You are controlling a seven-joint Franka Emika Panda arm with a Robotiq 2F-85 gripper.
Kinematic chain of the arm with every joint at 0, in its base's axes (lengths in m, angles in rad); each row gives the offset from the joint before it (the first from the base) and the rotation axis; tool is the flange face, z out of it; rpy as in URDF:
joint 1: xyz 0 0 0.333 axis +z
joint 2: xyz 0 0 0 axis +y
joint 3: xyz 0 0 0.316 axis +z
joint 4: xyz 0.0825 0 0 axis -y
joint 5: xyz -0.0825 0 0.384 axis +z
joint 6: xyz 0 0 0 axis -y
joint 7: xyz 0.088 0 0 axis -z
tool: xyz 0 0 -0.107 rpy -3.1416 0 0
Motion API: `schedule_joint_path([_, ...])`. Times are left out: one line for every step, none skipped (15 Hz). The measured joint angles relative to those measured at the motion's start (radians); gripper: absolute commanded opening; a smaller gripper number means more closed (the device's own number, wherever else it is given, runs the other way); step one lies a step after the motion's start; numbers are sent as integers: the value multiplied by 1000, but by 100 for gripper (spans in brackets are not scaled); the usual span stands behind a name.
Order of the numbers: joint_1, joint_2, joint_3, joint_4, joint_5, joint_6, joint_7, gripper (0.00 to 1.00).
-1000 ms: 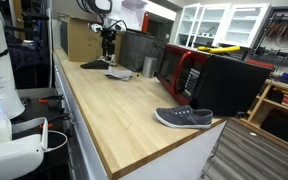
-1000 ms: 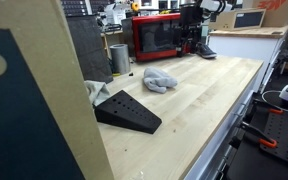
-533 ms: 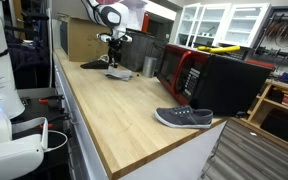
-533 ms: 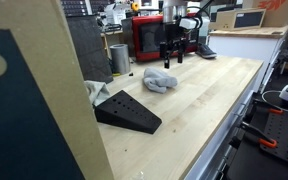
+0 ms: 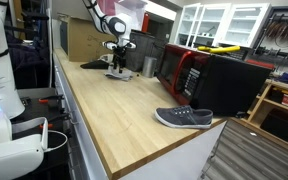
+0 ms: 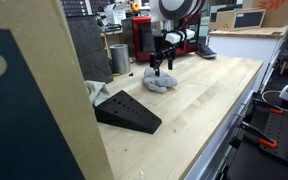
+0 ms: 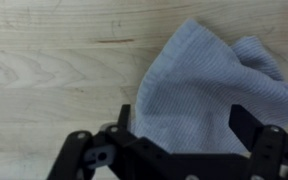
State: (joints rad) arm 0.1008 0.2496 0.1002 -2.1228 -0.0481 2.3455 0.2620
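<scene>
A crumpled light-blue cloth (image 7: 209,85) lies on the wooden worktop (image 7: 54,70). It shows as a small grey-blue heap in both exterior views (image 5: 120,74) (image 6: 161,80). My gripper (image 7: 184,118) hangs directly over it, open, with one dark finger (image 7: 125,118) at the cloth's edge and the other (image 7: 246,122) over its far side. The cloth fills the gap between the jaws, and nothing is pinched. In an exterior view the gripper (image 6: 161,66) points down just above the heap; I cannot tell whether the fingertips touch the fabric.
A black wedge-shaped block (image 6: 127,110) lies near the cloth. A grey sneaker (image 5: 183,118) sits at the worktop's other end. A red-and-black microwave (image 5: 189,72) and a metal cup (image 6: 118,57) stand along the back. A cardboard box (image 5: 81,38) is behind the arm.
The arm has shifted a short way from near the cloth to above it and come down toward it. The jaws have stayed open.
</scene>
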Motion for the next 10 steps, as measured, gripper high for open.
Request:
schedule_joint_path([5,17,-4,15,-10,8,6,100])
schedule_joint_path([10,33,-10,30,-15,15,17,100])
schedule_joint_path([15,48,-16,44,-16,22,24,100])
schedule_joint_path([18,64,-20,56,-17,28,32,100])
schedule_joint_path([22,80,-24,69,-18,33,42,75])
schedule_joint_path([27,95,-30,79,-19,36,49,72])
schedule_joint_path([33,110,-36,89,-23,37,58,66])
schedule_joint_path([39,125,-44,96,-27,38,61,56])
schedule_joint_path([43,138,-50,103,-30,39,62,49])
schedule_joint_path([46,146,-51,110,-30,39,62,42])
